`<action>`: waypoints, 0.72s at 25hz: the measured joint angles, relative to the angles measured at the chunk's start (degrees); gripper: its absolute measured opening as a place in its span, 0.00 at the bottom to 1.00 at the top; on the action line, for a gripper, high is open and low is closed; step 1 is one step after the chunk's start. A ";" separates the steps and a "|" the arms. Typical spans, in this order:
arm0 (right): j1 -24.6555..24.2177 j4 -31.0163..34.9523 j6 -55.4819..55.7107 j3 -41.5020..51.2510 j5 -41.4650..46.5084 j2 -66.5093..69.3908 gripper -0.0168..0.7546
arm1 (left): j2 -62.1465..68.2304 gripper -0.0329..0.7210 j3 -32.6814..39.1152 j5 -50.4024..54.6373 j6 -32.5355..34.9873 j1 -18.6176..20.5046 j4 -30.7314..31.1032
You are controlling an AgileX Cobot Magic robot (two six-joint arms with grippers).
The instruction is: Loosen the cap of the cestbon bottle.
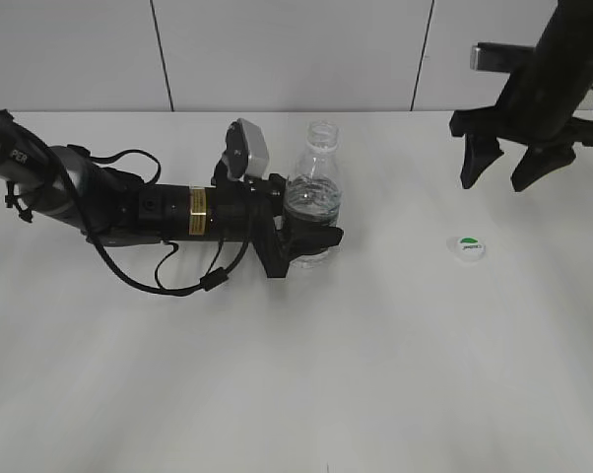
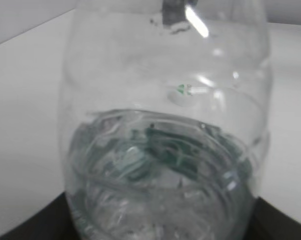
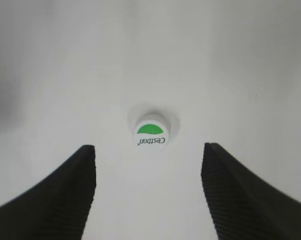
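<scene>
The clear cestbon bottle [image 1: 316,192] stands upright on the white table with its neck open and no cap on it. My left gripper [image 1: 306,241] is shut on the bottle's lower body, and the bottle [image 2: 163,125] fills the left wrist view. The white cap [image 1: 466,248] with the green half-circle lies flat on the table, to the right of the bottle. My right gripper [image 1: 503,172] is open and empty, raised above the table behind the cap. In the right wrist view the cap [image 3: 151,134] lies between and ahead of the open fingers [image 3: 149,190].
The white table [image 1: 296,374] stretches out in front. A white panelled wall [image 1: 277,49] stands behind it. My left arm, with its cables [image 1: 159,212], lies low across the left side of the table.
</scene>
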 joint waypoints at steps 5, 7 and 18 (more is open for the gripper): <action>0.00 -0.11 0.08 -5.06 3.01 -1.68 0.67 | 0.00 0.58 0.00 0.18 0.00 0.00 -0.16; 0.00 -0.14 0.08 -6.00 3.73 -1.79 0.67 | 0.00 0.58 0.00 0.36 0.00 -0.04 -0.34; 0.00 -0.18 0.08 -6.42 4.63 -1.81 0.67 | 0.00 0.61 0.00 0.73 -2.49 -0.04 -1.46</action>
